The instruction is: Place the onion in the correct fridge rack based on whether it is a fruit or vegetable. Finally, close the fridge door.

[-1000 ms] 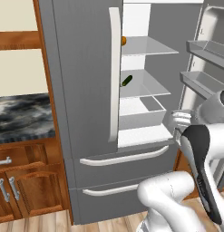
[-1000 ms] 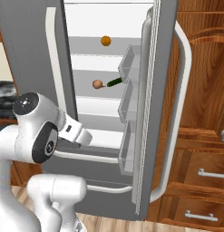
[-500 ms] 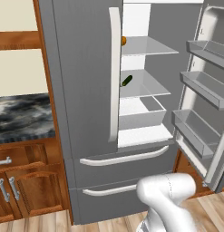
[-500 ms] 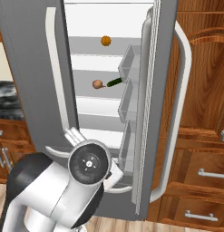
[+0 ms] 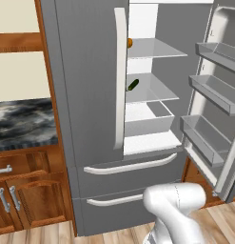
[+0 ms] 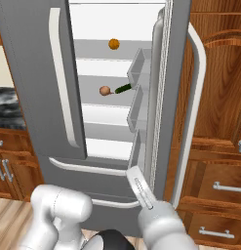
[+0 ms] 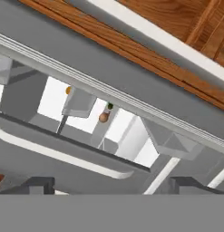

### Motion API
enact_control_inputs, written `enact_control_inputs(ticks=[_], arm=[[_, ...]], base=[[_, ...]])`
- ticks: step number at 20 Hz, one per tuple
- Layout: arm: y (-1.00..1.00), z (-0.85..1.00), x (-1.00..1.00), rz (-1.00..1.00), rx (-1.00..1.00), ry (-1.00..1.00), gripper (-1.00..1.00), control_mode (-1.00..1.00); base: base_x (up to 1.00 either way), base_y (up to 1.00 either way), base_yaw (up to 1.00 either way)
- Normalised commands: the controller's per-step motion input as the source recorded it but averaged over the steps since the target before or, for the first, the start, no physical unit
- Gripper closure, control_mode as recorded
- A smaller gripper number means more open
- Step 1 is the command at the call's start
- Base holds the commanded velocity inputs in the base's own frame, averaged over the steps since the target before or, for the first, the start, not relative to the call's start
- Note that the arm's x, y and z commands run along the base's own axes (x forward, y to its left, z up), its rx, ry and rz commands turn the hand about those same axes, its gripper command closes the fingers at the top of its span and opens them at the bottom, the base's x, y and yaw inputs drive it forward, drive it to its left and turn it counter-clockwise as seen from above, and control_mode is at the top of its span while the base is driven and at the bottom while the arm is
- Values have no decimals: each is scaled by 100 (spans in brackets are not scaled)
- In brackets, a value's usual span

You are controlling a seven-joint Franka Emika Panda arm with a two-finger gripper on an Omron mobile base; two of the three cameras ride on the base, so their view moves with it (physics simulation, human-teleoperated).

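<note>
The onion (image 6: 105,91) sits on the fridge rack (image 6: 100,97); the open door (image 6: 163,97) stands up ahead of the low pincer (image 7: 109,183), whose state I cannot tell.

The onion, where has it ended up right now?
In the right base view the onion sits inside the open fridge on the fridge rack, second from the top, just left of the cucumber and below the orange fruit.

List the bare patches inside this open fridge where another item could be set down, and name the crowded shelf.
The fridge rack is crowded around its middle: the onion lies beside the cucumber. Its left stretch is bare. The top shelf holds only the orange fruit. The white bottom shelf and the door racks look bare.
</note>
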Motion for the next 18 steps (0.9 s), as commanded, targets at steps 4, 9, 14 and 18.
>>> enact_control_inputs(ticks=[4,9,14,18], arm=[[-100,-20,44,0,35,-3,-100,-100],[-97,-39,87,0,33,0,-100,-100],[-84,-53,99,3,29,0,-100,-100],[-78,-46,91,4,22,1,-100,-100]], base=[[0,0,0],[0,0,0],[0,0,0],[0,0,0]])
